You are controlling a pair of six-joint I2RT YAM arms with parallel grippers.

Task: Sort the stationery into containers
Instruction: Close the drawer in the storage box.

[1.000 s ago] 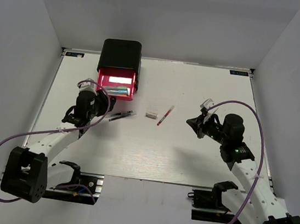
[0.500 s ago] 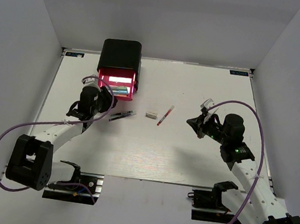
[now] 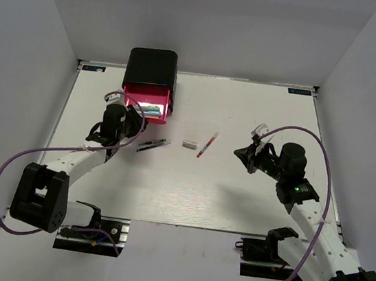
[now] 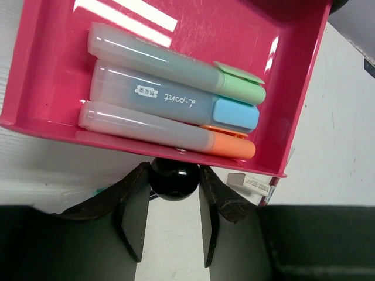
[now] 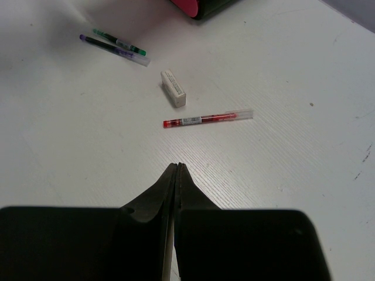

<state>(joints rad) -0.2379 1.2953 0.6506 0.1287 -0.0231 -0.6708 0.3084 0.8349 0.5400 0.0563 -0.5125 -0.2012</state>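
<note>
The black cabinet has one pink-red drawer pulled out. In it lie three markers side by side, capped green, blue and orange. My left gripper is shut on the drawer's black knob, one finger on each side. On the table lie two thin dark pens, a grey-white eraser and a red-white pen. My right gripper hovers shut and empty on the near side of the red pen, to the right of it in the top view.
White walls enclose the table on the left, back and right. The cabinet stands against the back edge at the left. Purple cables loop off both arms. The left arm reaches up along the table's left side.
My left gripper has moved up to the drawer front and its fingers have narrowed onto the knob. The right arm and the loose stationery have not moved.
</note>
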